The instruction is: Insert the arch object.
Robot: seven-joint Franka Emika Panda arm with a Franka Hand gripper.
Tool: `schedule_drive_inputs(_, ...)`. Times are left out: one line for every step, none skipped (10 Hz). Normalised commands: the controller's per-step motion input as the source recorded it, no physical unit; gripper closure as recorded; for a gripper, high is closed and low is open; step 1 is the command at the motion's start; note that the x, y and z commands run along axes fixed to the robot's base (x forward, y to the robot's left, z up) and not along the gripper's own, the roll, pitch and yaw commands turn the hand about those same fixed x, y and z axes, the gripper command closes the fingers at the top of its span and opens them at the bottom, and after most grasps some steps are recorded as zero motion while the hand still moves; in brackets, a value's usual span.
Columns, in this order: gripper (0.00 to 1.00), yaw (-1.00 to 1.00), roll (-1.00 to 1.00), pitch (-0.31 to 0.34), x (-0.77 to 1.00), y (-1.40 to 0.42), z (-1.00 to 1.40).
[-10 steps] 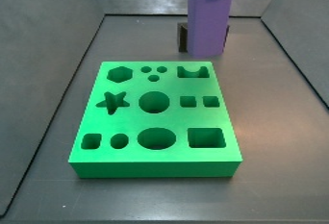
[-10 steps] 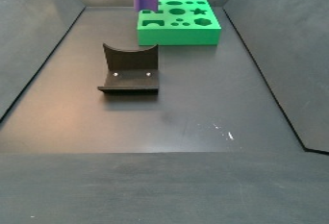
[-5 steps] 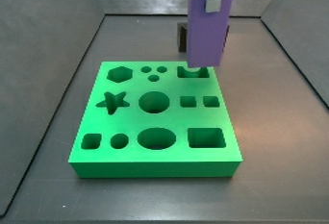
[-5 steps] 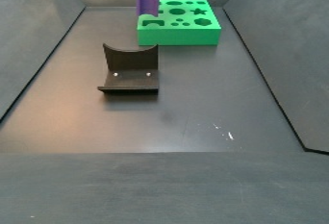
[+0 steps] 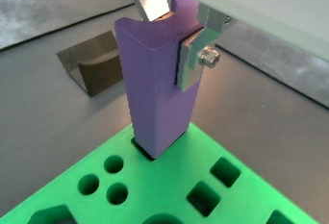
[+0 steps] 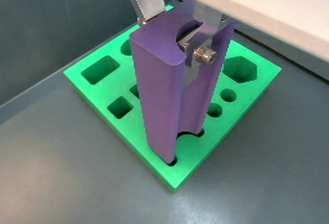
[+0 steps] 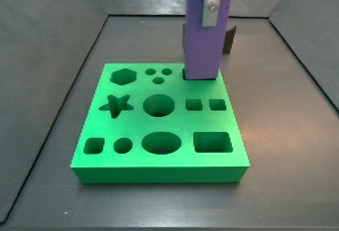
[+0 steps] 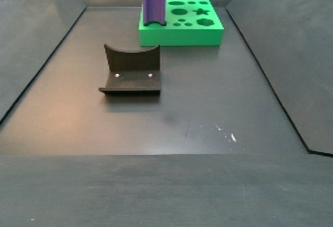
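Note:
The arch object [image 7: 201,47] is a tall purple bar with a semicircular groove along one face. My gripper [image 7: 212,7] is shut on its upper end and holds it upright. Both wrist views show the silver fingers [image 5: 194,55] [image 6: 199,47] clamping the bar [image 5: 154,84] [image 6: 164,84]. Its lower end stands in the arch-shaped hole at the far right corner of the green board [image 7: 99,126], and hides that hole. How deep it sits I cannot tell. In a side view the bar [image 8: 154,2] stands at the board's [image 8: 182,38] left end, with the gripper out of frame.
The dark fixture [image 8: 130,72] stands on the floor away from the board; it also shows in a wrist view [image 5: 96,62] and behind the bar [image 7: 231,39]. The board's other holes, star [image 7: 117,104], circles and squares, are open. Grey walls ring the floor.
The gripper has lowered the purple bar from above the board. Its lower end now stands at the arch hole, which showed open before.

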Motion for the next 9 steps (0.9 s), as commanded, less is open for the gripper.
schedule_drive_inputs(1.0, 0.0, -0.12, 0.0, -0.12, 0.05, -0.12)
schedule_drive_inputs(1.0, 0.0, -0.07, 0.0, 0.0, 0.06, -0.11)
schedule_drive_inputs(1.0, 0.0, -0.01, 0.003, 0.03, 0.05, -0.11)
schedule_drive_inputs(1.0, -0.01, -0.03, 0.021, 0.26, 0.0, -0.16)
schedule_drive_inputs(1.0, -0.03, -0.02, 0.027, 0.27, 0.0, -0.18)
schedule_drive_inputs(1.0, -0.02, -0.03, 0.0, 0.05, 0.0, -0.16)
schedule_drive_inputs(1.0, -0.02, -0.07, 0.0, 0.0, 0.0, -0.16)
schedule_drive_inputs(1.0, -0.01, -0.07, 0.0, 0.0, 0.0, -0.18)
schedule_drive_inputs(1.0, -0.01, -0.05, 0.0, 0.0, 0.0, -0.24)
